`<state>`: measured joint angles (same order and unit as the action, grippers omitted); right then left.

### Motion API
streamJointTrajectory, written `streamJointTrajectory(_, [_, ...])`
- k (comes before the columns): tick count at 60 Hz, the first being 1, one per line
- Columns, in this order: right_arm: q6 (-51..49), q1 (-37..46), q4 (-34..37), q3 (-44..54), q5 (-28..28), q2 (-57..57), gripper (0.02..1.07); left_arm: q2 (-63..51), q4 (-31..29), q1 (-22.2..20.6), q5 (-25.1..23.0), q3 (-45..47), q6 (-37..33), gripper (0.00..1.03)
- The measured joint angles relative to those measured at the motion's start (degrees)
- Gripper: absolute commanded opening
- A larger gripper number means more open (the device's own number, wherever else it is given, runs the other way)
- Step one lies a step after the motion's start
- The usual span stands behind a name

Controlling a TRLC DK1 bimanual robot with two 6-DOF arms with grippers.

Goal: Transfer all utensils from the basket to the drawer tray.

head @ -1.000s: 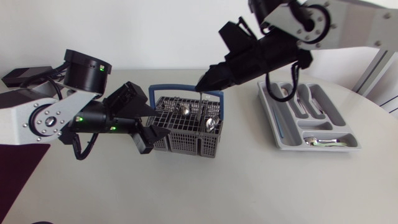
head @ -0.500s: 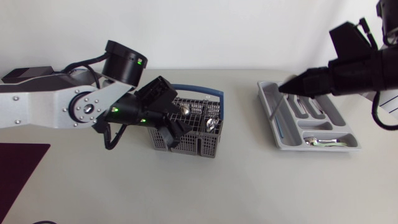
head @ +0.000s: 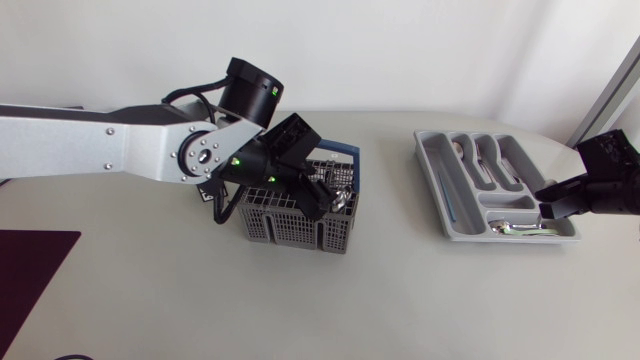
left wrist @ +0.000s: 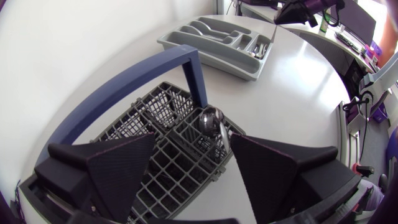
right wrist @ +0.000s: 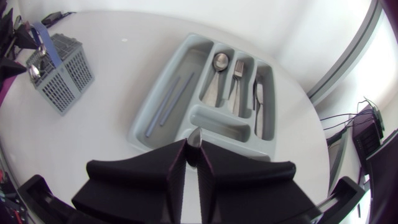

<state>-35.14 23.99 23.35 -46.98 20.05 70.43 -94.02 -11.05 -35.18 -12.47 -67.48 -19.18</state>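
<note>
The grey wire basket [head: 290, 220] with a blue handle [left wrist: 134, 93] stands mid-table and holds silver utensils, a spoon [left wrist: 212, 118] among them. My left gripper [head: 312, 196] hangs open just over the basket, its fingers [left wrist: 121, 165] spread above the compartments without touching anything. The grey drawer tray [head: 436, 185] lies to the right. My right gripper [head: 550, 208] is over the tray's near right end, shut on a thin silver utensil [right wrist: 194, 138] that hangs down between its fingers [right wrist: 143, 171]. The same utensil [left wrist: 272, 42] shows far off in the left wrist view.
The tray [right wrist: 155, 102] holds a spoon [right wrist: 221, 62], a fork [right wrist: 239, 70], a knife [right wrist: 258, 93], two thin sticks [right wrist: 169, 102] in the long slot and small cutlery [head: 515, 228] in the short slot. The basket [right wrist: 59, 71] is far left of the tray.
My right arm lifted the utensil out of the basket and carried it right, to the tray's near right end. My left arm swung right, bringing its open gripper over the basket.
</note>
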Motion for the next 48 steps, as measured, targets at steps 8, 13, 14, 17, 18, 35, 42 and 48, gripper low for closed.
streamJointTrajectory(8, [-4.11,2.45,-8.02,2.32,-3.63,4.15,0.08,-0.55,0.11,-0.44,0.17,-0.48,0.17,0.86])
streamJointTrajectory(13, [-6.47,2.84,-14.84,3.89,-7.15,7.30,0.08,-0.66,0.20,-0.44,0.42,-0.48,0.15,0.86])
streamJointTrajectory(14, [-6.69,2.84,-16.06,4.11,-7.65,7.63,0.08,-0.66,0.20,-0.44,0.39,-0.48,0.15,0.86])
streamJointTrajectory(17, [-7.19,2.69,-19.32,4.70,-9.07,9.05,0.08,-0.66,0.20,-0.44,0.42,-0.50,0.17,0.86])
streamJointTrajectory(18, [-7.34,2.67,-19.82,4.72,-9.44,9.57,0.08,-0.66,0.20,-0.44,0.42,-0.50,0.17,0.86])
streamJointTrajectory(35, [-8.20,-2.01,-25.33,7.85,-15.45,14.82,0.60,-1.44,0.17,-0.52,0.44,-0.98,1.46,0.86])
streamJointTrajectory(42, [-8.17,-2.58,-25.77,7.91,-15.54,14.99,0.82,-2.93,-1.49,-0.52,0.39,-2.78,1.81,0.81])
streamJointTrajectory(48, [-8.15,-2.58,-25.75,8.07,-15.65,14.67,0.96,-3.54,-3.26,-0.52,-0.37,-4.57,3.17,0.75])
